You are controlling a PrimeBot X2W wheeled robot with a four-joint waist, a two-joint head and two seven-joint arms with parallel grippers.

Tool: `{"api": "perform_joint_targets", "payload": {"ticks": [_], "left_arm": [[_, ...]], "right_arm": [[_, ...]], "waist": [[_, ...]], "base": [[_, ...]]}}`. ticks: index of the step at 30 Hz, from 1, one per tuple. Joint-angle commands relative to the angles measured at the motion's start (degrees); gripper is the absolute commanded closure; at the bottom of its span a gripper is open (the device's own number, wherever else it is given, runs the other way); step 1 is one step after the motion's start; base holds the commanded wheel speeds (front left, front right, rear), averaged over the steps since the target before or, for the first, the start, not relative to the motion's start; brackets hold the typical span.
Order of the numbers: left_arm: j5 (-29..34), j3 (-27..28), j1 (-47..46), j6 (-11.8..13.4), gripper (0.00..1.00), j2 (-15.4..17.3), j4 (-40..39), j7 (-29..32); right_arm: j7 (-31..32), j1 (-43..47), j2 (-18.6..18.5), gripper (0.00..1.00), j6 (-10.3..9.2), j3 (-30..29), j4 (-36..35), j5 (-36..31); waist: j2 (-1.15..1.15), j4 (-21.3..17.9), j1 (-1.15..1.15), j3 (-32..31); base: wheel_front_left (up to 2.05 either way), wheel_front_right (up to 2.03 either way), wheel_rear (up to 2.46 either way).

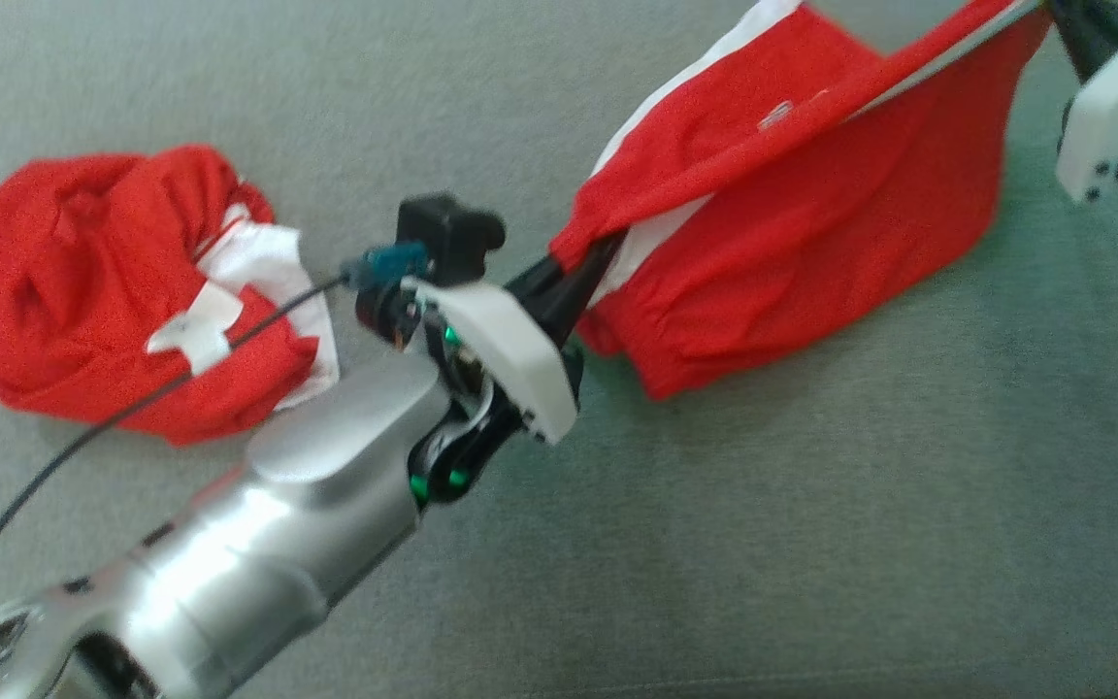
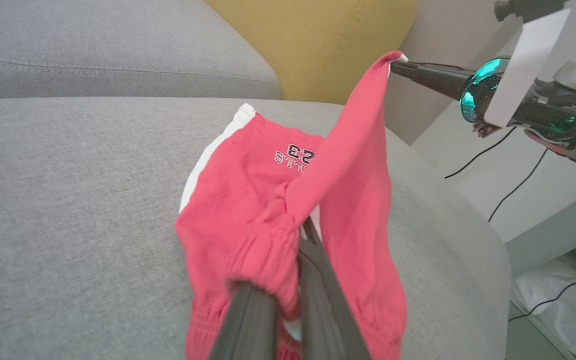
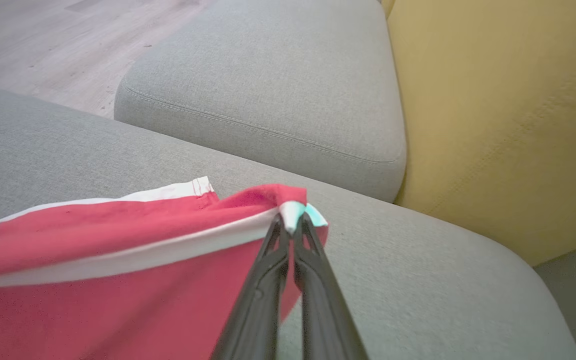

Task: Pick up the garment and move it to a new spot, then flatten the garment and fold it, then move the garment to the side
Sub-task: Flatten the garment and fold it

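Observation:
The garment point(image 1: 792, 223) is a pair of red shorts with white side stripes and a small printed number. It hangs stretched between my two grippers just above the grey sofa seat point(image 1: 811, 544). My left gripper point(image 1: 586, 260) is shut on the gathered elastic waistband; the left wrist view shows the garment point(image 2: 248, 190) bunched around its fingers point(image 2: 318, 280). My right gripper point(image 1: 1054, 12), at the top right, is shut on a raised corner. Seen from the right wrist, the right gripper point(image 3: 292, 222) pinches the white-edged tip of the garment point(image 3: 118, 280).
A second red and white cloth point(image 1: 103, 282) lies crumpled on the seat at the left. A yellow back cushion point(image 3: 508, 125) and another grey cushion point(image 3: 268, 85) stand behind. The sofa's rounded edge point(image 2: 488, 240) drops to a white unit with cables point(image 2: 518, 185).

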Motion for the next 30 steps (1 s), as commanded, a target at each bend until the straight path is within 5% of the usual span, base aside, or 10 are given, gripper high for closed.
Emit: {"api": "perform_joint_targets", "payload": {"ticks": [1, 24, 25, 26, 27, 28, 29, 30], "left_arm": [[0.8, 2.1, -3.9, -0.5, 1.00, -0.2, -0.4, -0.3], [2.2, -0.1, -9.5, -3.8, 1.00, -7.3, 9.1, -3.2], [2.2, -0.2, -9.6, -3.8, 1.00, -7.5, 9.4, -3.4], [2.2, -0.3, -9.7, -3.9, 0.75, -7.6, 9.6, -3.5], [2.2, -0.4, -9.8, -3.9, 0.51, -7.8, 9.9, -3.7], [2.2, -0.5, -9.9, -4.0, 0.11, -7.9, 10.2, -3.8], [2.2, -0.6, -9.9, -4.0, 0.00, -8.0, 10.5, -3.9], [2.2, -0.7, -10.0, -4.0, 0.00, -8.1, 10.8, -4.0]], "right_arm": [[-0.8, -2.2, 0.5, 1.00, -0.05, -0.2, 0.7, -1.1], [-9.2, -15.3, 7.0, 1.00, -0.05, 0.1, 22.4, -4.1], [-9.7, -15.7, 7.0, 0.87, -0.05, 0.1, 23.1, -4.2], [-10.0, -16.0, 7.1, 0.00, -0.05, 0.1, 23.8, -4.4], [-10.2, -16.2, 7.3, 0.00, -0.05, 0.3, 24.5, -4.7], [-10.3, -16.4, 7.5, 0.00, -0.05, 0.4, 25.0, -4.8], [-10.6, -16.6, 7.7, 0.00, -0.05, 0.3, 25.4, -4.7], [-10.9, -16.7, 7.9, 0.00, -0.05, 0.2, 25.9, -4.6]], "waist": [[0.00, 2.9, -0.02, 3.4], [0.00, 9.8, -0.02, 10.1], [0.00, 9.9, -0.02, 10.1], [0.00, 10.0, -0.02, 10.1], [0.00, 10.0, -0.02, 10.1], [0.00, 10.1, -0.02, 10.1], [0.00, 10.1, -0.02, 10.1], [0.00, 10.0, -0.02, 10.0]], "base": [[0.00, 0.00, 0.00], [0.00, 0.00, 0.00], [0.00, 0.00, 0.00], [0.00, 0.00, 0.00], [0.00, 0.00, 0.00], [0.00, 0.00, 0.00], [0.00, 0.00, 0.00], [0.00, 0.00, 0.00]]}}
